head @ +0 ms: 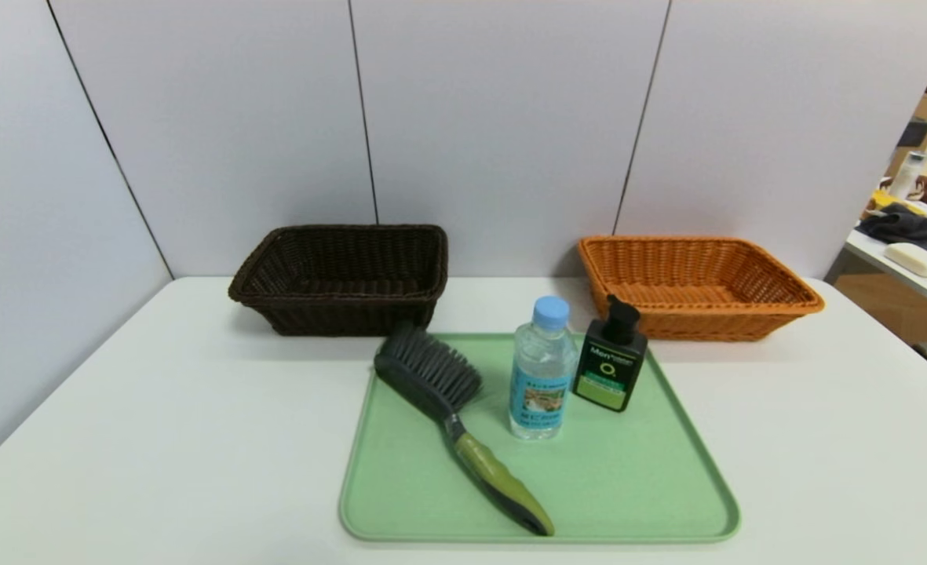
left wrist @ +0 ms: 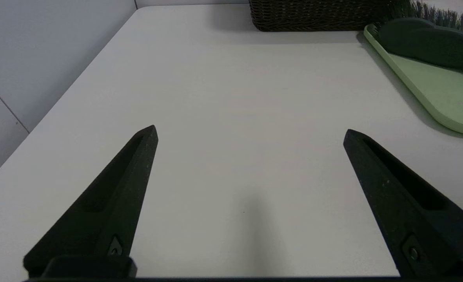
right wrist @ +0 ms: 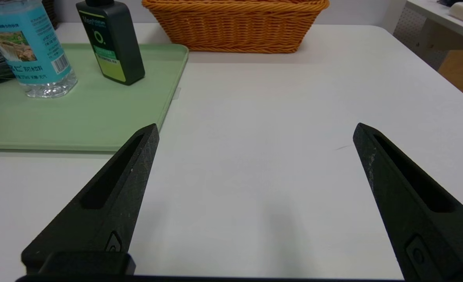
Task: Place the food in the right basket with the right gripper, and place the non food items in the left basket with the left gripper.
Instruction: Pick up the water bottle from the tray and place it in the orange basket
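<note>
A clear water bottle (head: 542, 369) with a blue cap and label, the food, stands on a green tray (head: 636, 486), also seen in the right wrist view (right wrist: 31, 51). Beside it stands a black pump bottle (head: 611, 367) (right wrist: 111, 43). A scrub brush (head: 455, 416) with grey bristles and olive handle lies on the tray's left side (left wrist: 423, 41). Behind are the dark brown left basket (head: 341, 278) (left wrist: 313, 15) and the orange right basket (head: 695, 286) (right wrist: 235, 25). My left gripper (left wrist: 249, 133) hangs open over bare table left of the tray. My right gripper (right wrist: 255, 131) hangs open right of the tray. Neither shows in the head view.
The white table (head: 118, 408) is walled by grey panels at the back and left. Its right edge (right wrist: 423, 51) drops off toward another table (head: 910, 267) with clutter.
</note>
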